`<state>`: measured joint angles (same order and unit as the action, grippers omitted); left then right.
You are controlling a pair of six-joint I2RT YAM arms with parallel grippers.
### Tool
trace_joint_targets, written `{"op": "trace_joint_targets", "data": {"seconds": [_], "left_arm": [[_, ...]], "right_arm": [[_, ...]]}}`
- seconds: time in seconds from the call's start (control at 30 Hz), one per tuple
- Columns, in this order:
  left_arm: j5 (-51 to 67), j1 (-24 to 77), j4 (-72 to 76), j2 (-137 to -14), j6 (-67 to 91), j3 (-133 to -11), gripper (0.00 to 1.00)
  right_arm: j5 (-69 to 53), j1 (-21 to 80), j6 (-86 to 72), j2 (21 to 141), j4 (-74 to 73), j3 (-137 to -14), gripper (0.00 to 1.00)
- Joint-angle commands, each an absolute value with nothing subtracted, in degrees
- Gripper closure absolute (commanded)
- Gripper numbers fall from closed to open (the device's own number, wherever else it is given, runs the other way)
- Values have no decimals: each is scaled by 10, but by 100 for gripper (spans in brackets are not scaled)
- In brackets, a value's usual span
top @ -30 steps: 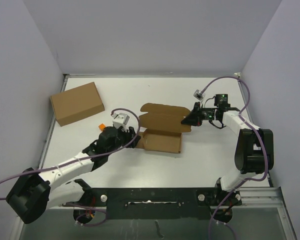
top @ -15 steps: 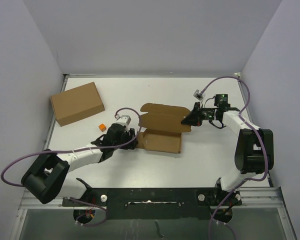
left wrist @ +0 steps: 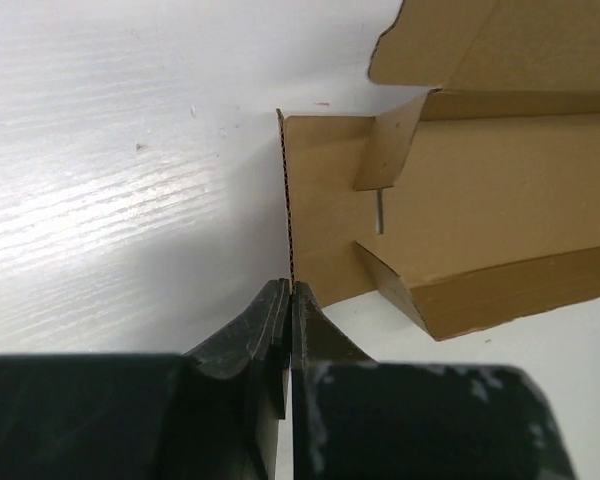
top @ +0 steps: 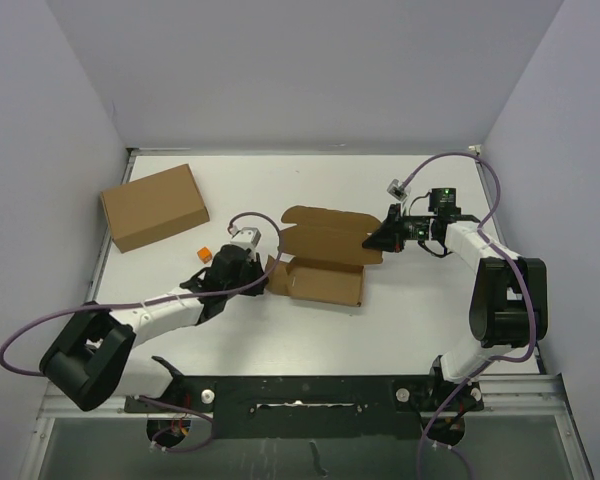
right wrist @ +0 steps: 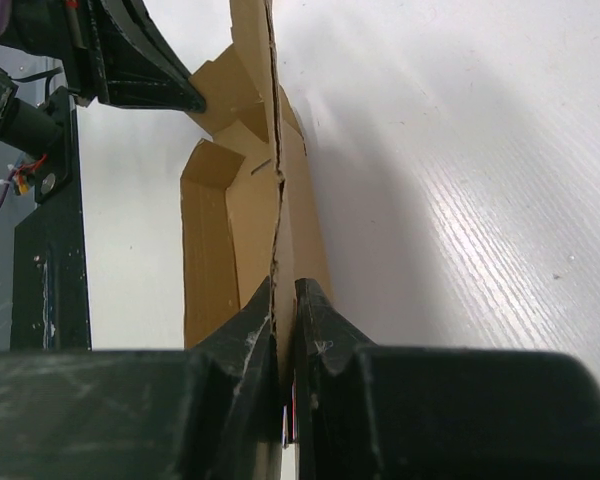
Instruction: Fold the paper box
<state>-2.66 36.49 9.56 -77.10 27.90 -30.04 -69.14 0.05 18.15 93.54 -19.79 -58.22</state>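
We're looking at the paper box (top: pixel 325 262) sitting in the middle of the tabletop (top: pixel 310 330), and it's only partway folded. The near long wall is standing up and a small inner tab is showing at the left end, so the tray is taking shape, but the big lid panel is lying wide open toward the far side with its tabs untucked. The left claw (top: pixel 264 272) is reaching in low from the near left and pinching the thin corrugated edge of the box's left end flap, jaws closed tight on the card. Over on the right, the right claw (top: pixel 373 240) is clamping the right edge of the open lid, the cardboard running straight in between its fingers. By my reckoning the end walls are waiting to be locked in place, and the lid is waiting to be swung over and tucked. The larger plain box (top: pixel 154 206) and tiny orange cube (top: pixel 205 253) are sitting well off to the left.
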Motion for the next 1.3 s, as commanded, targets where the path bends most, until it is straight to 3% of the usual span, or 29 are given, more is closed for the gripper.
{"op": "trace_joint_targets", "data": {"seconds": [0.0,0.6,0.9,1.13,1.27], "left_arm": [[1,370,139,-714,280,-314,100],[67,390,173,-729,305,-329,99],[91,377,227,-749,333,-305,77],[152,343,298,-784,374,-278,67],[184,324,342,-804,397,-264,54]], "right_arm": [[-710,6,187,933,-188,-595,100],[-699,11,169,930,-169,-588,100],[-700,11,172,933,-171,-589,100],[-701,11,175,933,-173,-590,100],[-701,11,176,934,-175,-590,100]]}}
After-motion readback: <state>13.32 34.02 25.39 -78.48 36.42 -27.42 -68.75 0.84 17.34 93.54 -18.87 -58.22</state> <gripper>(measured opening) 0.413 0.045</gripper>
